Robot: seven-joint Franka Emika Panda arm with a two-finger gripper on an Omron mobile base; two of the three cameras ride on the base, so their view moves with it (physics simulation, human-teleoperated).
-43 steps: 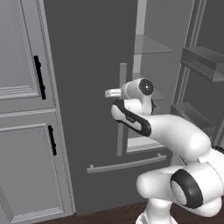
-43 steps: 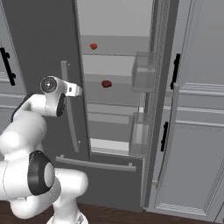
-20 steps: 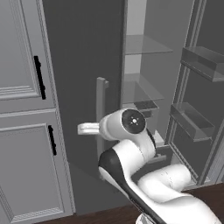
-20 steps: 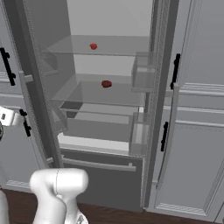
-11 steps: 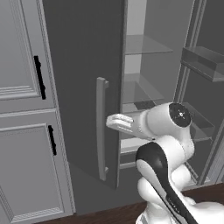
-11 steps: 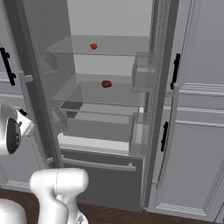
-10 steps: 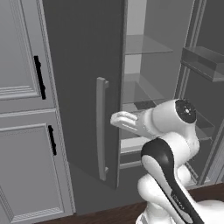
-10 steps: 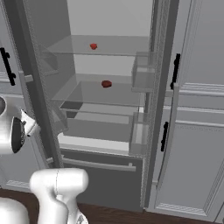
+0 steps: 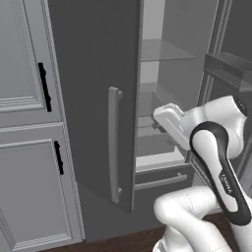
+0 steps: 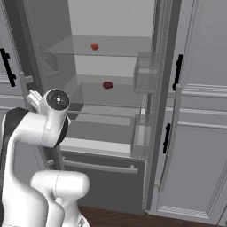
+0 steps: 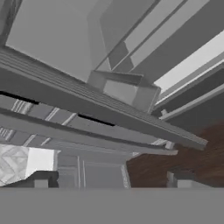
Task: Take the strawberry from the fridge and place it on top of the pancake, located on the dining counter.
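The gripper is seen in the hand view with its two dark fingertips set far apart at the bottom of the picture, nothing being held or touched between them; the jaws stand wide. Past them, the tilted edges of the fridge's shelves and drawers are shown, along with a strip of dark wooden floor.

In the left base view the arm is bent sharply: the lower link rises from the bottom right, the dark-banded elbow is folded over, and the white hand is stretched leftward in front of the open fridge, at the level of its lower shelves (the fingers themselves cannot be made out there). The fridge's left door is swung open, its long grey bar handle facing the camera. To the left, a light grey panelled cabinet with black handles is seen.

In the right base view the wrist joint is held before the left edge of the pale interior. Two small red items are shown inside: one on the upper glass shelf, another on the shelf below, which of them is the strawberry being impossible to tell. Both lie well apart from the hand.
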